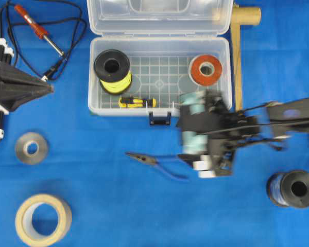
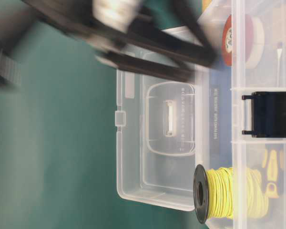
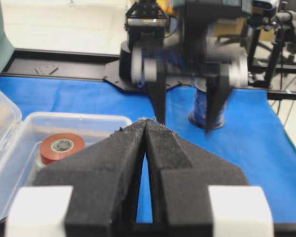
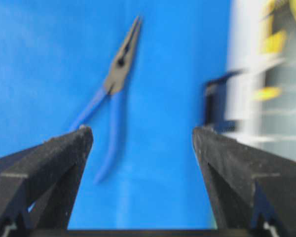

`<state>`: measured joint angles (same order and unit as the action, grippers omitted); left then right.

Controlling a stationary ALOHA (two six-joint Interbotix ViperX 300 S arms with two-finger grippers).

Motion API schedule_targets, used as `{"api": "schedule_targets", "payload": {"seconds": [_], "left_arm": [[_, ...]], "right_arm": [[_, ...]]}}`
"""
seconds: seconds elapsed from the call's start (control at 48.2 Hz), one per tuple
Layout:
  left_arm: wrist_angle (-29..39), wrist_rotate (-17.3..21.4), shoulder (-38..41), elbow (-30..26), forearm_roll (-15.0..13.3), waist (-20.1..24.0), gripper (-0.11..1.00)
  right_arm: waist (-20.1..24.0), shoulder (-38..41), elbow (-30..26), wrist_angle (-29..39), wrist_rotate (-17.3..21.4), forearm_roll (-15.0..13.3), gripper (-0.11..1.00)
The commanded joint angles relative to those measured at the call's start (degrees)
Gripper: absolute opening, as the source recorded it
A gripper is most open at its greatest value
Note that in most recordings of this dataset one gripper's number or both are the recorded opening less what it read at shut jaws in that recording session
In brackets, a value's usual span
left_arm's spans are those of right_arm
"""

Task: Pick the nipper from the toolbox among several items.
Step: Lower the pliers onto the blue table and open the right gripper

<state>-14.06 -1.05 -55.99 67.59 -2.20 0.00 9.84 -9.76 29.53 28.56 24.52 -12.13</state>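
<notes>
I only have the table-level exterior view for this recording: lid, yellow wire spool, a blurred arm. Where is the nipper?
Observer: The nipper lies on the blue cloth in front of the toolbox, outside it.
Operator: Is any gripper holding it?
Observer: No. The right gripper has its jaws wide apart, with the nipper lying free on the cloth beyond them.
Operator: And the left arm?
Observer: The left gripper sits at the table's left edge with its jaws closed and nothing between them.
Operator: What remains in the box?
Observer: A yellow-and-black screwdriver, the yellow wire spool and a red tape roll.
</notes>
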Motion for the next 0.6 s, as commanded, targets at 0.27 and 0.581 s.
{"api": "schedule_targets", "payload": {"seconds": [0.27, 0.581], "left_arm": [[-0.3, 0.0, 0.3, -0.2, -0.1, -0.1, 0.00], [-0.3, 0.0, 0.4, 0.4, -0.1, -0.1, 0.00]], "right_arm": [[-2.7, -25.9, 14.6, -4.3, 1.0, -5.0, 0.81], [-6.8, -44.5, 31.8, -15.1, 1.0, -5.1, 0.81]]}}
